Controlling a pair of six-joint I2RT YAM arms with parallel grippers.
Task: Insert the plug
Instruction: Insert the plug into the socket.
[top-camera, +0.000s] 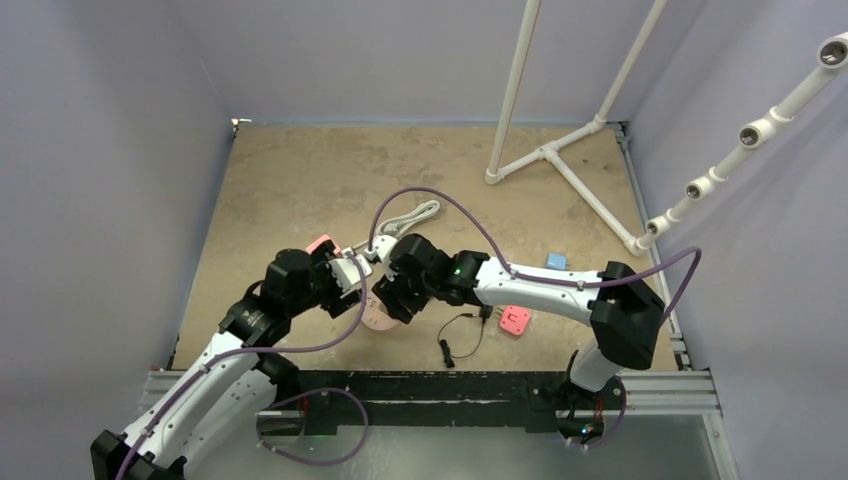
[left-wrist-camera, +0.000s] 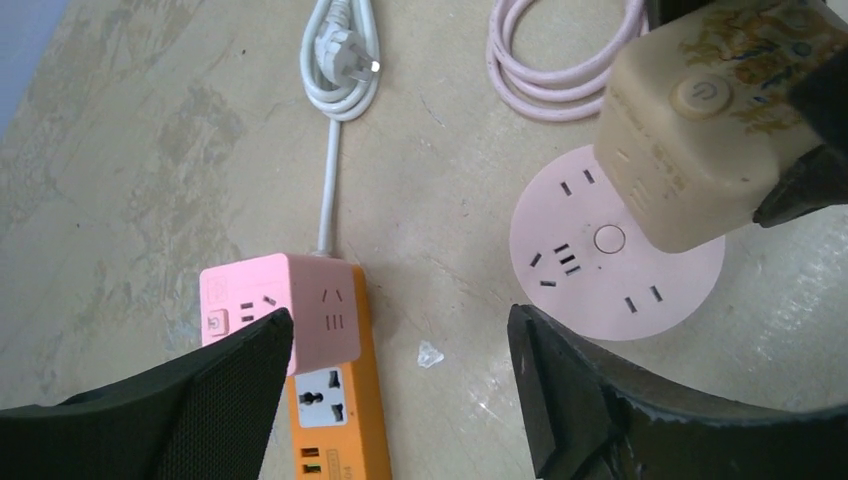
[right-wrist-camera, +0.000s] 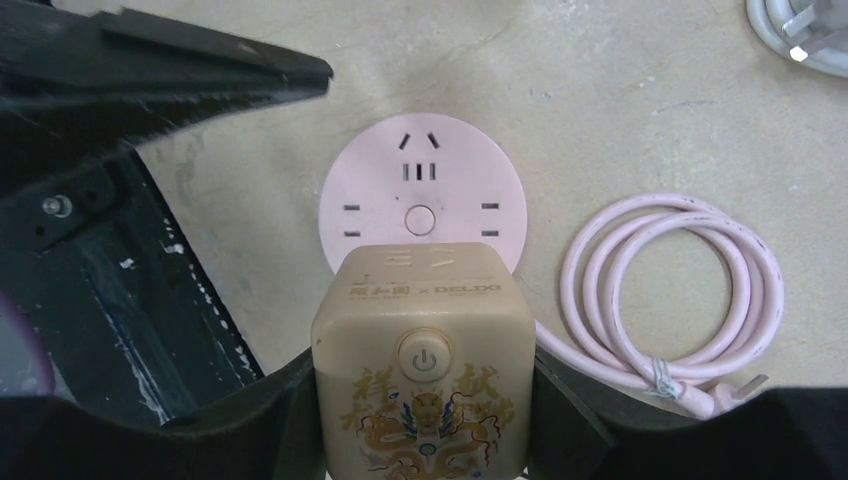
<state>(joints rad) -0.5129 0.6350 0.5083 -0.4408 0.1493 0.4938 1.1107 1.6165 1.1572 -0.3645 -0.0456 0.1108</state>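
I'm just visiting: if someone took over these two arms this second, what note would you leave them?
Left gripper: open and empty, above the table by the pink cube on the orange power strip.
Right gripper: shut on the beige cube adapter, held over one edge of the round pink socket.
Done: adapter picked up and brought to the socket.
Left: line it up and press it home; it does not look seated.

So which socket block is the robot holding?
The beige dragon-print cube, in the right gripper; nothing grips the round pink socket, pink cube or orange strip.
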